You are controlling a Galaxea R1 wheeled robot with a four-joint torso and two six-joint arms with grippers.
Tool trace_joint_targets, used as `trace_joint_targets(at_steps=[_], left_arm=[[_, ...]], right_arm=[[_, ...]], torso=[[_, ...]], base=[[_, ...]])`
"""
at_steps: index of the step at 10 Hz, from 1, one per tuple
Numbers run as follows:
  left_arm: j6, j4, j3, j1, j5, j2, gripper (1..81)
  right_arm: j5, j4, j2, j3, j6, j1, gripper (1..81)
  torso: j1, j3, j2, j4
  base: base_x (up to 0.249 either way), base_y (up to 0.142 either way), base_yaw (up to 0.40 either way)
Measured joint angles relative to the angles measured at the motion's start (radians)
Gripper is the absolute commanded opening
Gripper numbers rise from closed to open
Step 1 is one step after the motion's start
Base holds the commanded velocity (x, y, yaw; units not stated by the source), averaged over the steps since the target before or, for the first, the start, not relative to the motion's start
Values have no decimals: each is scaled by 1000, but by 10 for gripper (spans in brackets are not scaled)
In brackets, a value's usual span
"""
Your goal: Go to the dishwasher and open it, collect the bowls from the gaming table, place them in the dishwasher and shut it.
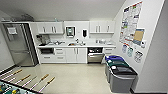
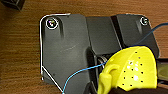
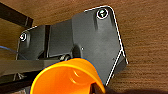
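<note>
The dishwasher (image 1: 95, 57) is built in under the white counter at the far wall, right of centre. A dark opening shows above its steel front. A yellow perforated bowl (image 2: 132, 70) hangs above the brown wooden surface in the left wrist view, and my left gripper (image 2: 125, 90) is shut on its rim. An orange bowl (image 3: 66, 77) hangs the same way in the right wrist view, with my right gripper (image 3: 96, 88) shut on its edge. The gaming table is in view at the lower left.
A table-football table (image 1: 6, 88) with rods and wooden handles juts in at the lower left. A steel fridge (image 1: 17, 45) stands at the far left. Lidded bins (image 1: 120, 75) line the right wall. Pale floor (image 1: 75, 75) lies between me and the cabinets.
</note>
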Motion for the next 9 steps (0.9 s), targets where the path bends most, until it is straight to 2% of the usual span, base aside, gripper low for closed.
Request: trace_joint_targets(at_steps=[9], left_arm=[[0, 0, 0, 0, -1, -8, 10]], right_arm=[[0, 0, 1, -1, 0, 0, 10]], torso=[[0, 0, 0, 0]], base=[[180, 0, 0]])
